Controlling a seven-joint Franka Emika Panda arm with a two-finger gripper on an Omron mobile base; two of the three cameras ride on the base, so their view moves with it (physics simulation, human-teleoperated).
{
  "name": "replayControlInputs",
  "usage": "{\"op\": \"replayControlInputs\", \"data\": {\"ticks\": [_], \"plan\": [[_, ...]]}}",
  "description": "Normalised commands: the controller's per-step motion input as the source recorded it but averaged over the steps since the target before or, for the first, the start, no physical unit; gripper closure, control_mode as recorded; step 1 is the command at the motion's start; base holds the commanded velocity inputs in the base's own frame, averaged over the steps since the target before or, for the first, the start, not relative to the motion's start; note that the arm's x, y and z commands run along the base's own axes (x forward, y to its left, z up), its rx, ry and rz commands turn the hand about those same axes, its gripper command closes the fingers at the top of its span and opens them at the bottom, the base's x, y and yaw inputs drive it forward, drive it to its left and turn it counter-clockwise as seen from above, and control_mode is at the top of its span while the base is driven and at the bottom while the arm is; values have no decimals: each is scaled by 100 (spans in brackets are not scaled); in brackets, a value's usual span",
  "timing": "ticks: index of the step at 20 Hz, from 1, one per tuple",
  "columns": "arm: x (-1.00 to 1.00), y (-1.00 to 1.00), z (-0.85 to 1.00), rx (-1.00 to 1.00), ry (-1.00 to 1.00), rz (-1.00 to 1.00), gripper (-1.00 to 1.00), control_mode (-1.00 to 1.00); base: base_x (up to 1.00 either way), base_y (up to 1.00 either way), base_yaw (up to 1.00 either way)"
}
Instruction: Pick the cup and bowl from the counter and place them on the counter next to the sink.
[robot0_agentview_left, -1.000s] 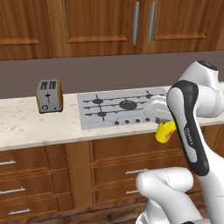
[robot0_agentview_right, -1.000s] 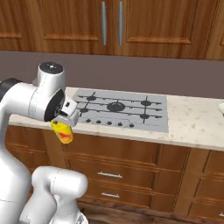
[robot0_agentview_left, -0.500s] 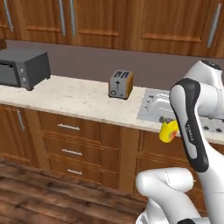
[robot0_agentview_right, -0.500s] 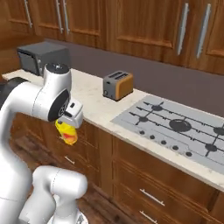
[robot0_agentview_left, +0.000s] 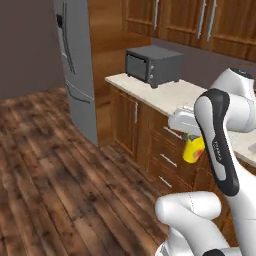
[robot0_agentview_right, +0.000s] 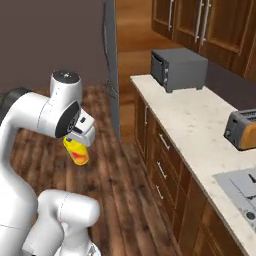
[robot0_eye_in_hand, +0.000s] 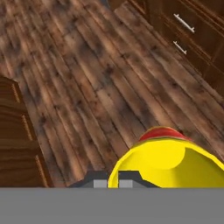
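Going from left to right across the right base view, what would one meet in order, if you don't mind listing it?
cup held in the gripper → refrigerator → toaster oven → toaster

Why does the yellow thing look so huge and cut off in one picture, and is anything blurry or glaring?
Hand view: the cup sits right at the lens, so it looms large and is cropped. Left base view: soft, slightly blurry, the cup small under the claw. Right base view: even light, no glare on the counter.
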Motion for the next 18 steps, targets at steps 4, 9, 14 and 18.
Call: {"op": "replayControlInputs", "data": {"ticks": [4,9,14,18], "plan": [[0,0,0,0,0,0,100,100,30,-1,99],[0,0,0,0,0,0,100,100,33,-15,92],[0,0,0,0,0,0,100,100,19,-39,88],[0,0,0,0,0,0,100,100,22,-38,89]]}}
